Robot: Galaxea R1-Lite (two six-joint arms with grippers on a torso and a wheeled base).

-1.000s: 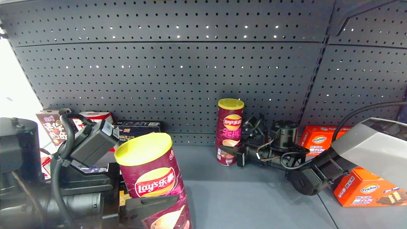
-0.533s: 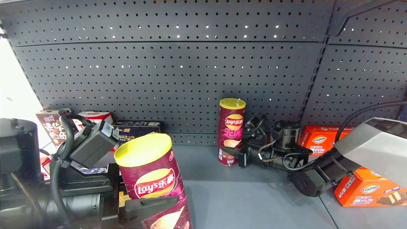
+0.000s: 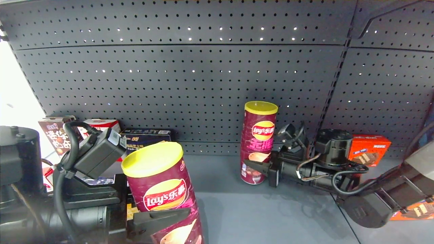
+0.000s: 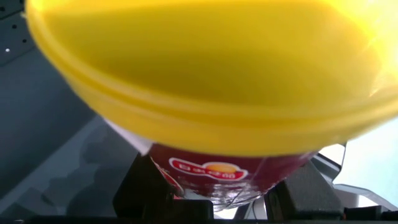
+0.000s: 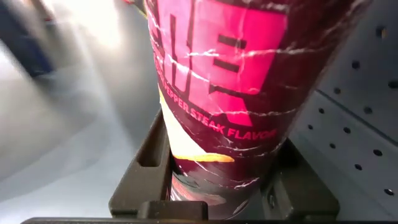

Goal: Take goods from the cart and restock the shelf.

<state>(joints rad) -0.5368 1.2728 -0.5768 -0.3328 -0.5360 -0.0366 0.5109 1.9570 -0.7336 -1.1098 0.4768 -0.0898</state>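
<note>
Nearest to the robot, the left pincer [image 3: 159, 219] is closed on the lower body of the near can [image 3: 159, 183], which leans a little and is held at the front of the shelf [image 3: 264, 210]; in the left wrist view its yellow lid [image 4: 211, 74] is close to the camera. Farther in, the right pincer [image 3: 259, 168] grips the far can [image 3: 258, 142] low on its side, upright and near the back panel [image 3: 203, 88]. Whether its base touches the shelf cannot be told. The step in hand seems to be picking this far can up. To do it well, the arm should keep the can vertical, hold the pincer closed and move smoothly, so that the can does not tip. In count there are two cans, an orange box [image 3: 369, 149] behind the right arm, a second orange box [image 3: 412, 210] at the right edge, and three more boxes [image 3: 147, 135] at the far left.
</note>
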